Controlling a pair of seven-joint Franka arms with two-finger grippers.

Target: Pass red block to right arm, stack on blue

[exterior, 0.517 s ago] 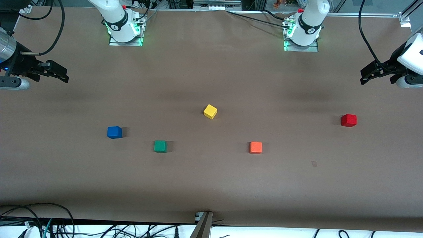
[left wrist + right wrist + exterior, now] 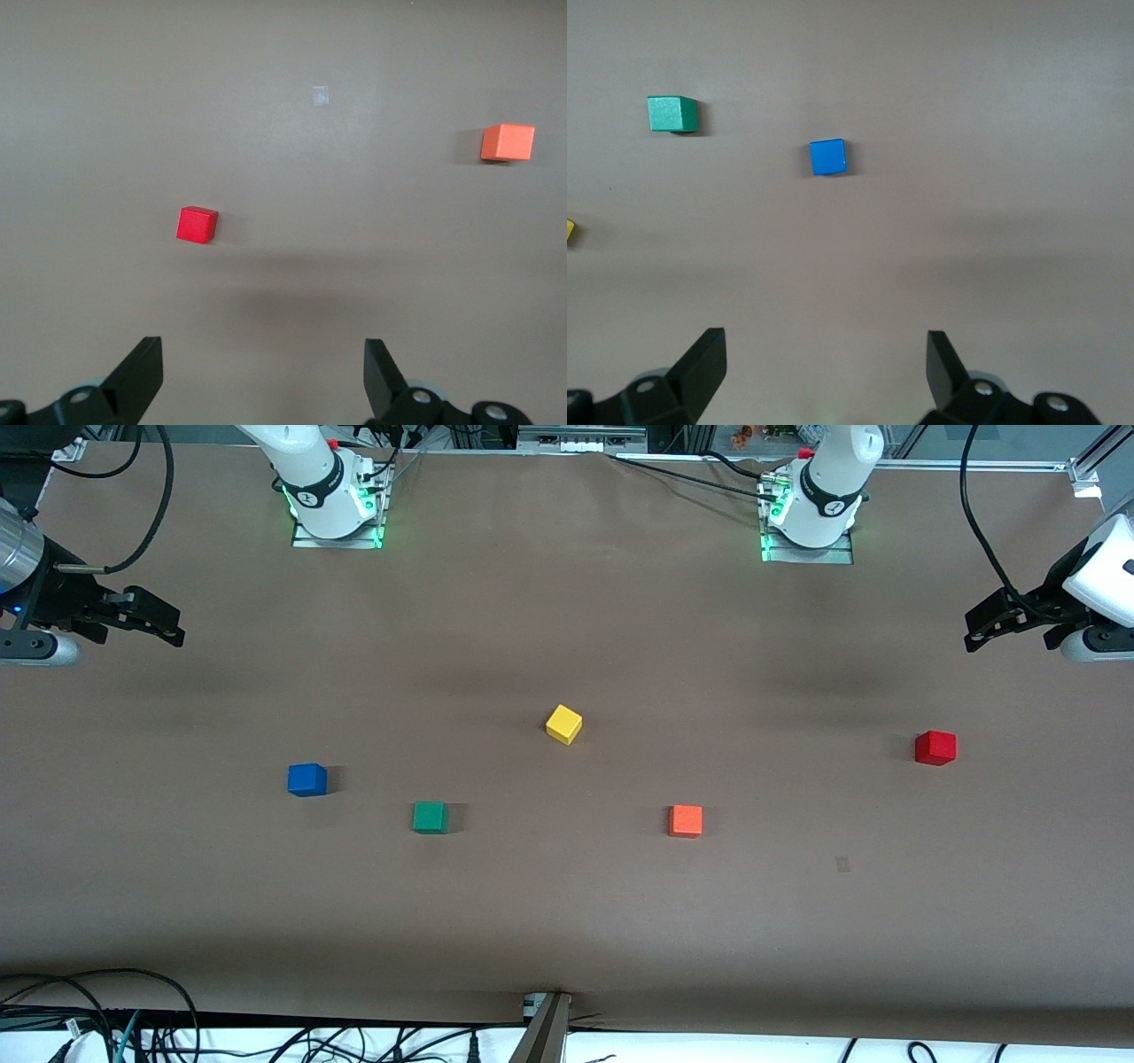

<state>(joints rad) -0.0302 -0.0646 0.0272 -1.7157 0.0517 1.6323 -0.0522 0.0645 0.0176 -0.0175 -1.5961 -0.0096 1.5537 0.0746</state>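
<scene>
The work surface is a wide table covered in matte brown sheeting (image 2: pixel 567 921). Five small cubes are resting directly on it, all well apart. A small yellow cube (image 2: pixel 563 724) is lying near the middle, turned at an angle. A small blue cube (image 2: pixel 306 779) and a small green cube (image 2: pixel 430 817) are resting toward the right arm's end. A small orange cube (image 2: pixel 686 820) and a small pure-red cube (image 2: pixel 935 747) are resting toward the left arm's end. A small pale rectangular mark (image 2: pixel 842 864) is showing nearer the front camera than the red cube.

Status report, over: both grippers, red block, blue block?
Left gripper open, up over its table end. Right gripper open, waiting. Red block untouched, blue block bare. Nothing in the way.
</scene>
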